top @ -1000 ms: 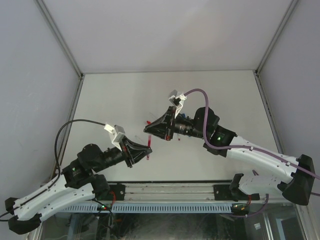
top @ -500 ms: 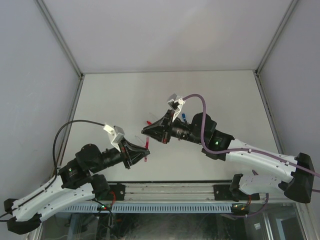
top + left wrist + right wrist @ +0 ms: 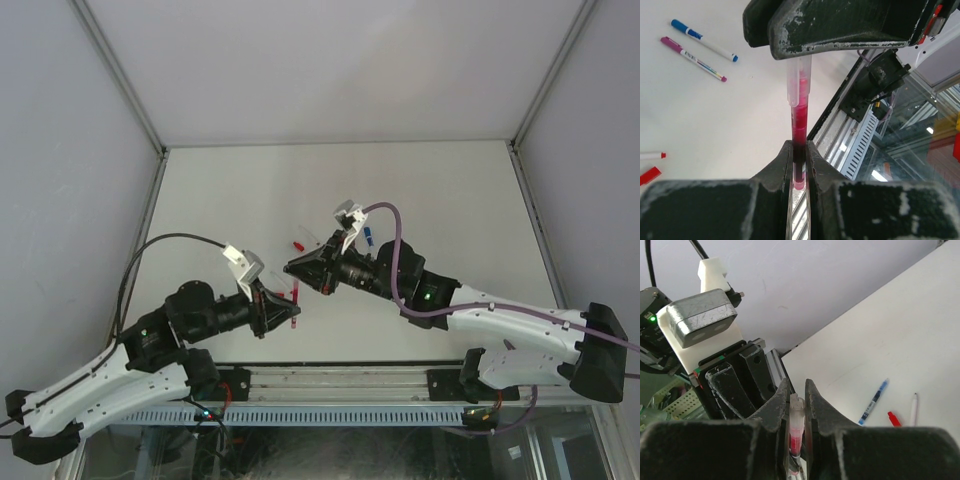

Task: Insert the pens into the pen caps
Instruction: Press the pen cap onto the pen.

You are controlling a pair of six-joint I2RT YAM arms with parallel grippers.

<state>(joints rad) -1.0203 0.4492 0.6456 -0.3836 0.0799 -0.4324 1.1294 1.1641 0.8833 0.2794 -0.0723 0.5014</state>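
One red pen [image 3: 295, 296] spans between both grippers above the table's near edge. My left gripper [image 3: 799, 145] is shut on its dark red end [image 3: 799, 165]. My right gripper [image 3: 797, 387] is shut on its pale translucent end [image 3: 796, 412], tip to tip with the left one. Where pen meets cap shows in the gap between the grippers. On the table lie a blue pen [image 3: 702, 40], a magenta pen [image 3: 692, 51], a white pen with a red tip [image 3: 650, 156] and a loose red pen cap [image 3: 650, 175]. From above, that red cap [image 3: 298, 244] sits just beyond the right gripper [image 3: 297, 272].
The metal rail [image 3: 340, 380] at the table's near edge runs right below the left gripper [image 3: 290, 316]. The right arm's purple cable [image 3: 385, 215] arcs over the blue pen [image 3: 369, 237]. Grey walls close off the left, right and back.
The right gripper has come down and left. A second ago both already held the same red pen. The left arm shifted slightly nearer.
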